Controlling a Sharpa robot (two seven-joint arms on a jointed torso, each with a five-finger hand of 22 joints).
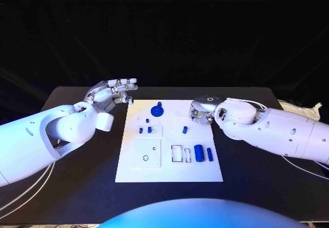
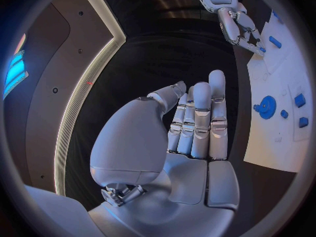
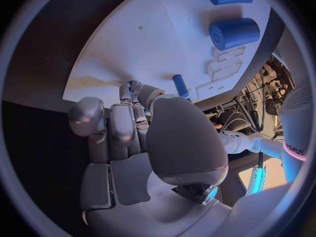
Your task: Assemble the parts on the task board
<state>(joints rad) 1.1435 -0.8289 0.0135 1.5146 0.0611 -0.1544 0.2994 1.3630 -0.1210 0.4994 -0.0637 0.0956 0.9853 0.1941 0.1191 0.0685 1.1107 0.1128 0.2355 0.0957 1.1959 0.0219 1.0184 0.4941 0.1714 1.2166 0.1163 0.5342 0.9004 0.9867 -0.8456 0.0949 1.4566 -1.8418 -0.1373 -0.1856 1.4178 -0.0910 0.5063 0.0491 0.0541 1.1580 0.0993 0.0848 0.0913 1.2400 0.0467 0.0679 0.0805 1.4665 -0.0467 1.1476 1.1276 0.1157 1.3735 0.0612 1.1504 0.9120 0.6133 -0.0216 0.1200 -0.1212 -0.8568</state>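
While the left hand (image 1: 113, 90) hovered empty with fingers spread beside the task board (image 1: 169, 166), the right hand (image 1: 203, 110) pinched a small blue part (image 3: 134, 86) over its far edge.

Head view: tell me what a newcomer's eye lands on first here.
The white task board in the middle of the black table, dotted with small blue parts, chiefly the blue gear near its far edge. The left robot hand is raised beside the board holding nothing; the right robot hand reaches down onto the board's far right corner.
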